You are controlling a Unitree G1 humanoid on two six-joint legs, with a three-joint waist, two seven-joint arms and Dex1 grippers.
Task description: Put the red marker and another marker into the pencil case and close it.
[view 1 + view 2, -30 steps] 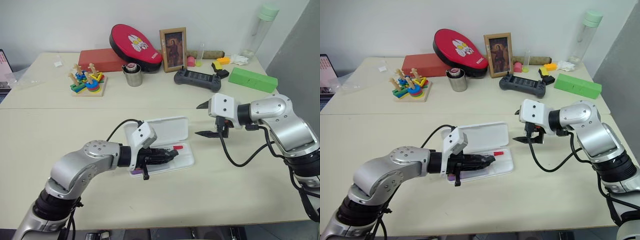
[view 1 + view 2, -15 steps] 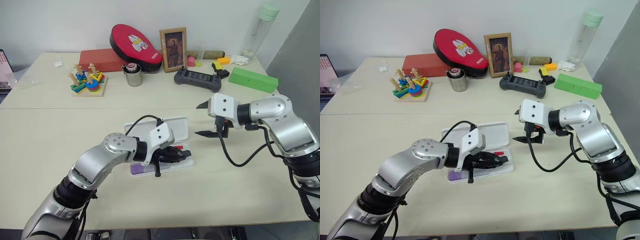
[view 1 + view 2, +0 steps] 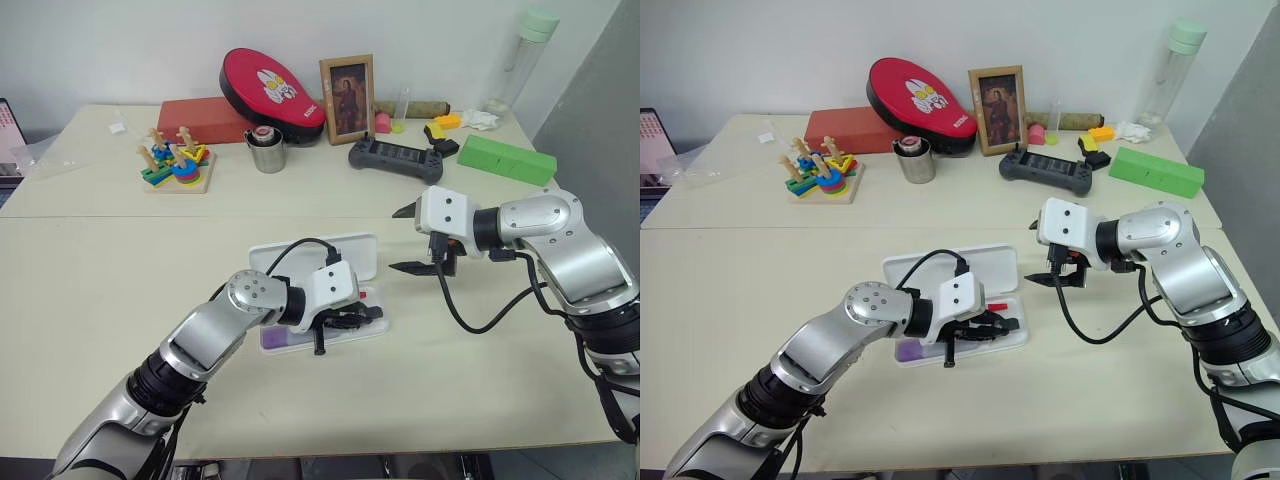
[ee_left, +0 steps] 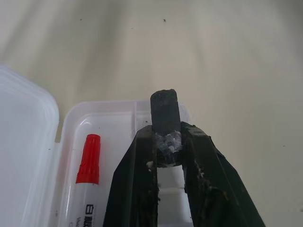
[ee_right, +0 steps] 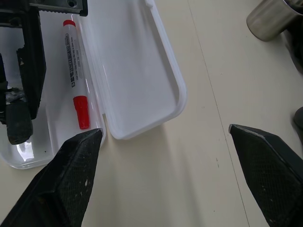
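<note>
The pencil case (image 3: pixel 350 258) lies open in the middle of the table (image 3: pixel 480 360), its lid folded flat behind the tray. It looks like thin, light, stiff plastic with a smooth, slippery surface, so it is likely to skate if pushed from one side. The lid's free long edge, away from the hinge, seems the best place to catch it and swing it over, with the tray steadied against sliding. It is white and rectangular with rounded corners and a shallow divided tray. The red marker (image 5: pixel 75 71) already lies in the tray along the hinge side. It is light, rigid and round, so it may roll; if it needs moving, the middle of the barrel is the place to pinch it. It is a slim white pen with black print and a red cap and end. The other marker (image 3: pixel 275 341) sits at the opposite end of the tray. It is short and flat-sided, so it should not roll and could be taken across its flat faces. Its body is pale lilac and translucent. The left gripper (image 3: pixel 368 314) hangs over the tray's end, fingers drawn narrow with a short dark piece between them. The right gripper (image 3: pixel 400 240) hovers just beside the lid's end, fingers spread wide and empty.
</note>
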